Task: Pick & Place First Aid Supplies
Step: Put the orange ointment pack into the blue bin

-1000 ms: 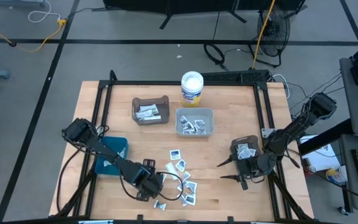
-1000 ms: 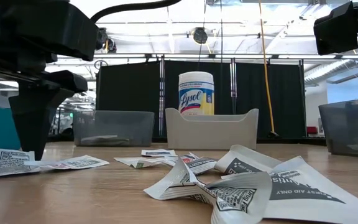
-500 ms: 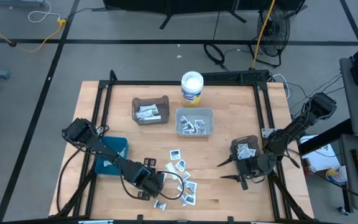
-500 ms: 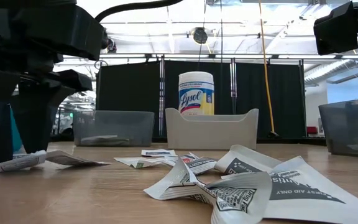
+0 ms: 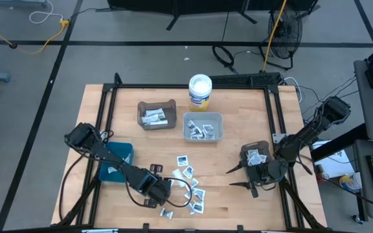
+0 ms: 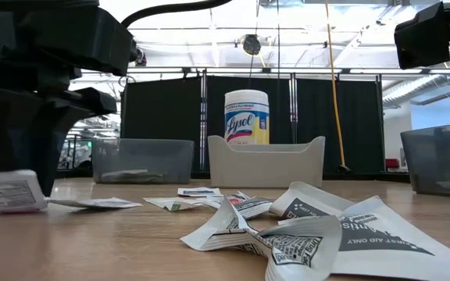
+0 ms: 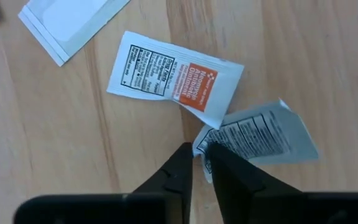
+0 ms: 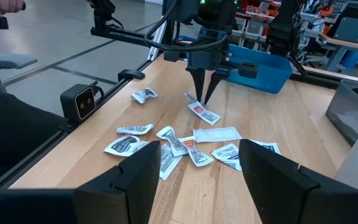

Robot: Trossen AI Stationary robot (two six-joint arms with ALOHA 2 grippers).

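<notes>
High view: left claw [image 5: 151, 192] works the bench [image 5: 238, 213] at 7 o'clock, among scattered packets; right claw [image 5: 246, 177] waits spread at 4 o'clock. Left wrist view: fingers nearly pressed together, pinching the grey packet's [image 7: 260, 137] corner; its long axis runs toward 3 o'clock.

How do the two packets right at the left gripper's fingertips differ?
The orange-printed packet lies flat and free beyond the left gripper; the grey-printed packet has its corner between the nearly closed fingers. The orange-printed one is smooth and rectangular; the grey-printed one is crumpled and skewed. Both are small, white, text-covered, on the wooden table.
</notes>
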